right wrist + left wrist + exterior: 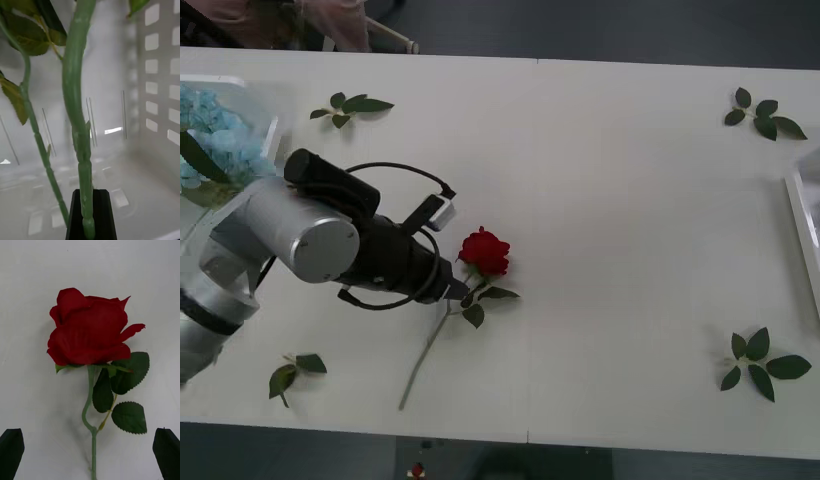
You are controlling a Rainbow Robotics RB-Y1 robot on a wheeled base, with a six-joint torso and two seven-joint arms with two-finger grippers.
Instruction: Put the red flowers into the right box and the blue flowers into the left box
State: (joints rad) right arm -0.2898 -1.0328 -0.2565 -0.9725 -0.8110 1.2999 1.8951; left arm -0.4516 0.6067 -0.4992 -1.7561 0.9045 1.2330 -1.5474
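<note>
**A:** Black fingers of our left gripper [90, 450] stand spread wide, one on each side of a red rose [483, 250] that lies flat on the table [630, 200]. Its stem [92, 442] runs between them, untouched.

**B:** And our right gripper [90, 215]?

**A:** Pressed together on a thick green stem [77, 93], inside a white slotted box [157, 86]. We judge that to be the right box, whose rim [802, 215] shows at the table's right edge.

**B:** What could go wrong?

**A:** The stem is thin and lies against the table, so our fingers may close over it without catching it, or scrape the surface. Gripped low, the heavy head could swing. The leaves [480, 305] sit near the fingers and might get pinched instead. The rose also lies well apart from the right box, so the carry is long.

**B:** And around us?

**A:** White, smooth tabletop with a seam down the middle. Loose leaf sprigs [760, 365] lie scattered near the corners. Blue flowers [215, 140] rest in the left box [272, 125] at the far left. Beyond the table, dark floor.
</note>
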